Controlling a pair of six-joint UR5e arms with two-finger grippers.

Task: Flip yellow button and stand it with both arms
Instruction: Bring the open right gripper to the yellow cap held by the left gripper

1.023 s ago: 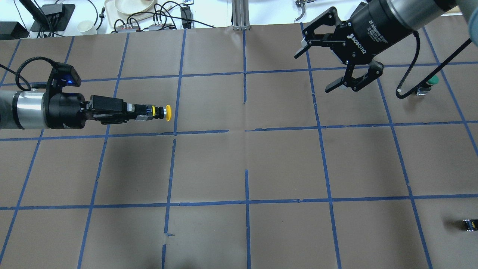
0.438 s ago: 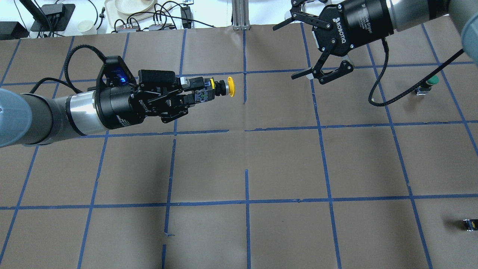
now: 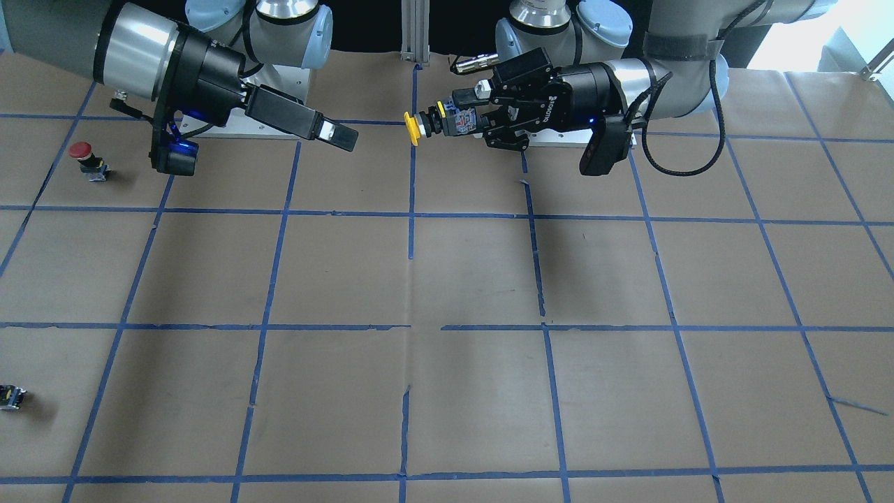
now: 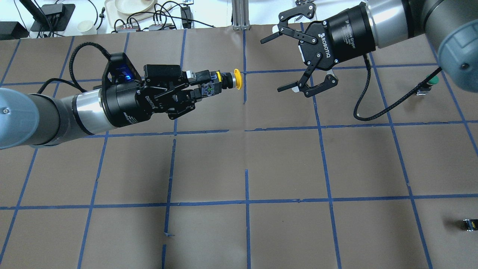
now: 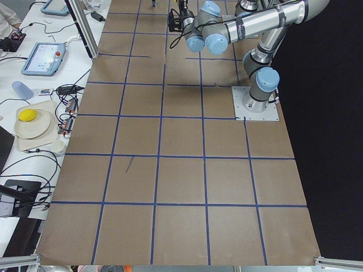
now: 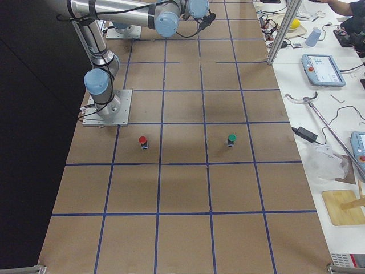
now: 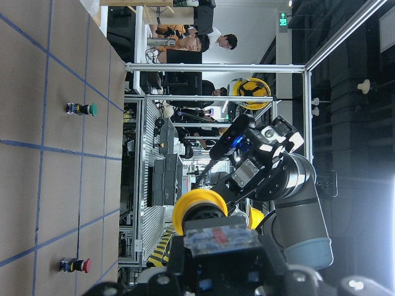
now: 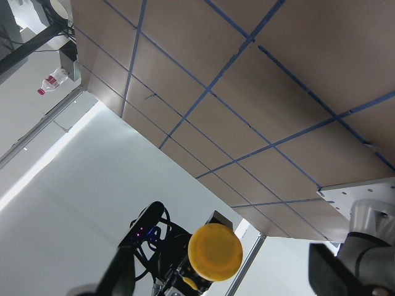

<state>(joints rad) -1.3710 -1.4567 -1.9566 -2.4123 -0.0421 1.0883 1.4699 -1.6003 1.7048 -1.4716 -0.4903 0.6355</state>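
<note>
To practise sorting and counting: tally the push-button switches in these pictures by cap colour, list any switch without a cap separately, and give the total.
yellow button: 1
red button: 1
green button: 1
black switch without a cap: 0
Total: 3

The yellow button (image 4: 236, 79) hangs sideways above the table (image 4: 283, 160). Left of it, the left gripper (image 4: 204, 85) clasps its body; right of it, apart, the right gripper (image 4: 272, 64) faces its cap. Far right of it stand the green-capped button (image 4: 430, 83) and, nearer the robot's base, the red-capped button (image 6: 142, 140).
</note>
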